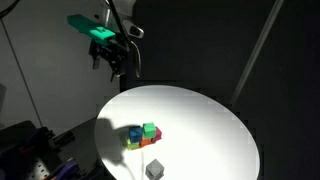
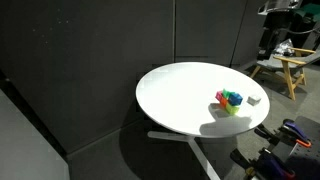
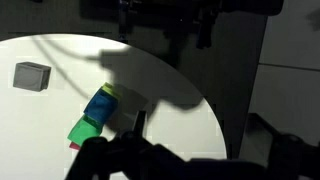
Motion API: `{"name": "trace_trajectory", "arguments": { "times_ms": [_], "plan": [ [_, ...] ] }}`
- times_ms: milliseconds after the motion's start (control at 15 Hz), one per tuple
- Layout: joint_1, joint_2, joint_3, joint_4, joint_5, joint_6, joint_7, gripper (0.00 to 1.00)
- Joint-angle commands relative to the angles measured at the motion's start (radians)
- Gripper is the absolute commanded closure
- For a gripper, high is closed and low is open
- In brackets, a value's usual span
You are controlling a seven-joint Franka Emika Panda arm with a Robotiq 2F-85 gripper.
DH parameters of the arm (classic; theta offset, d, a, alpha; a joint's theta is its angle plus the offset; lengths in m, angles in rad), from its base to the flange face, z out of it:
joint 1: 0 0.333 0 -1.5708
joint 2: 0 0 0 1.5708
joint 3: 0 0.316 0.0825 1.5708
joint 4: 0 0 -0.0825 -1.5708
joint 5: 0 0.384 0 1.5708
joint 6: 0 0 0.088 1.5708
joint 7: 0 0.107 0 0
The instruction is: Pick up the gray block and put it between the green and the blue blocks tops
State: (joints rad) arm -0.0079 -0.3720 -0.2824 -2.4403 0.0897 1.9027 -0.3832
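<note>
The gray block (image 1: 154,170) lies alone near the table's front edge; it also shows in the other exterior view (image 2: 253,100) and at the left of the wrist view (image 3: 32,75). A tight cluster holds the green block (image 1: 150,130) (image 3: 85,130), the blue block (image 1: 134,133) (image 3: 100,105), a yellow block (image 1: 133,144) and a red block (image 1: 150,142). My gripper (image 1: 113,63) (image 2: 268,45) hangs high above the left edge of the table, well away from all the blocks. It looks open and empty. In the wrist view its fingers (image 3: 190,155) are only dark shapes.
The round white table (image 1: 200,115) (image 2: 180,95) stands on a pedestal among dark curtain walls. A wooden chair (image 2: 285,68) stands beyond it. Dark equipment sits low beside the table (image 1: 30,150).
</note>
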Motion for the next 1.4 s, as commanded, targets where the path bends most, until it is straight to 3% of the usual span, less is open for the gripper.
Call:
{"name": "trace_trajectory", "arguments": {
  "times_ms": [0, 667, 1333],
  "plan": [
    [-0.03, 0.003, 0.028, 0.003, 0.01, -0.002, -0.009, 0.0],
    [-0.062, 0.018, 0.039, 0.012, -0.011, 0.034, 0.021, 0.0],
    [-0.153, 0.073, 0.042, 0.012, -0.109, 0.217, 0.132, 0.0]
  ]
}}
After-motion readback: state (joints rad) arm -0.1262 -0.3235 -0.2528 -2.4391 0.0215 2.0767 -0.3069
